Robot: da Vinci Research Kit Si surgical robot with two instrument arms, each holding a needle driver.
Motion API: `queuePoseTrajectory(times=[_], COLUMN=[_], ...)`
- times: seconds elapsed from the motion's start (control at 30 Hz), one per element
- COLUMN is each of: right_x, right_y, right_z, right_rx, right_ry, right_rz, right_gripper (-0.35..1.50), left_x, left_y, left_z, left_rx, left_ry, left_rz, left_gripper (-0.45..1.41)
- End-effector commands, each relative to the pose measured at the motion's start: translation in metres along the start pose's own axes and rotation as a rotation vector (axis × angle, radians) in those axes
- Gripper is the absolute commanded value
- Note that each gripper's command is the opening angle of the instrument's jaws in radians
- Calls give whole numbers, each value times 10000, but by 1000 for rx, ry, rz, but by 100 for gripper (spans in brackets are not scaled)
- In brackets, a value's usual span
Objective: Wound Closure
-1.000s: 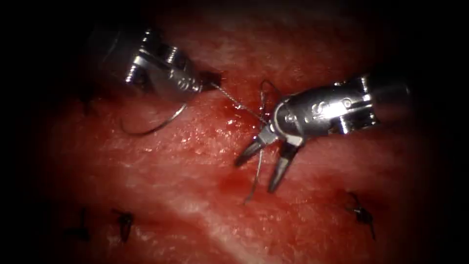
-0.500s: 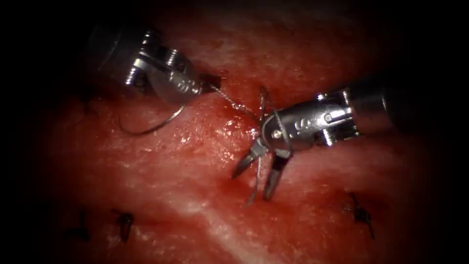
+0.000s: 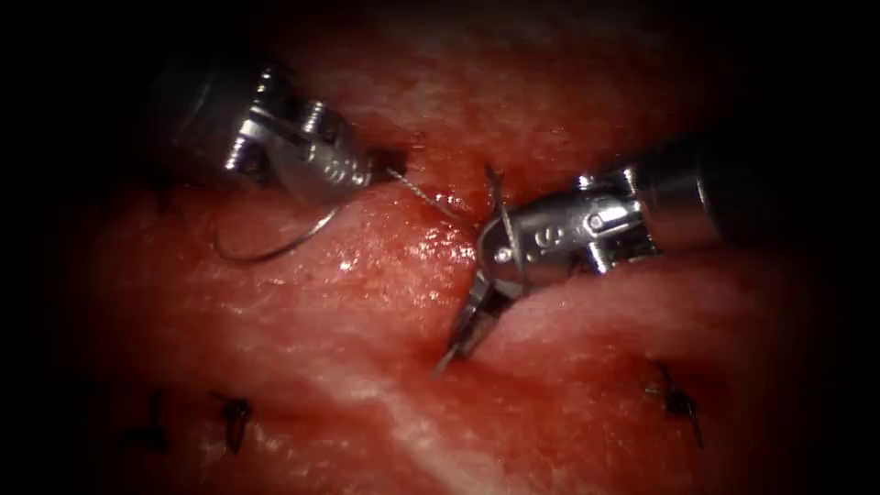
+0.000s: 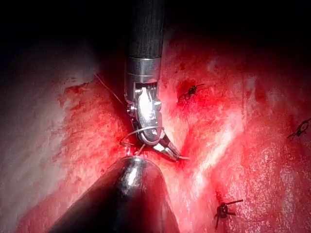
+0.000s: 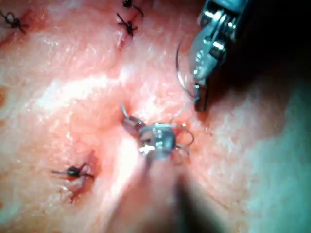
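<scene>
Your left tool (image 3: pixel 390 165) clamps thread (image 3: pixel 431 197) near its swaged end; thin steel needle (image 3: pixel 275 246) hangs free in curve below, outside wet, glistening tissue (image 3: pixel 302 321). Your right tool (image 3: pixel 463 335), jaws closed on thread tail over cut. Thread loops round its wrist. No readable markings.

The wet pork-belly tissue (image 3: pixel 348 302) is deep red, crossed by a paler pink-white streak, with darker red fluid (image 3: pixel 440 206) pooled at the cut. Both hands, the left steel tool (image 3: pixel 390 163) and the right steel tool (image 3: pixel 458 337), are shiny silver on dark shafts. The thin curved needle (image 3: pixel 266 249) gleams grey-silver. The fine thread (image 3: pixel 426 194) is pale grey; the knotted stitches (image 3: pixel 234 417) are black.
</scene>
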Motion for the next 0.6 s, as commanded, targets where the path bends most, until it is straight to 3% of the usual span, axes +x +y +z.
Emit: queuePoseTrajectory(times=[0.03,0.3,0.6], right_x=[8,8,-27], right_y=[2,-10,-8], right_z=[3,-39,-75], right_rx=[-45,-218,-335], right_ry=[87,353,461], right_rz=[49,180,333], right_gripper=[-35,-35,-35], left_x=[5,11,20], left_y=[10,33,71], left_z=[1,-26,-71], left_rx=[-5,-30,-68], left_ry=[-2,-21,-43], left_rz=[-1,-1,5], left_gripper=[-45,-45,-45])
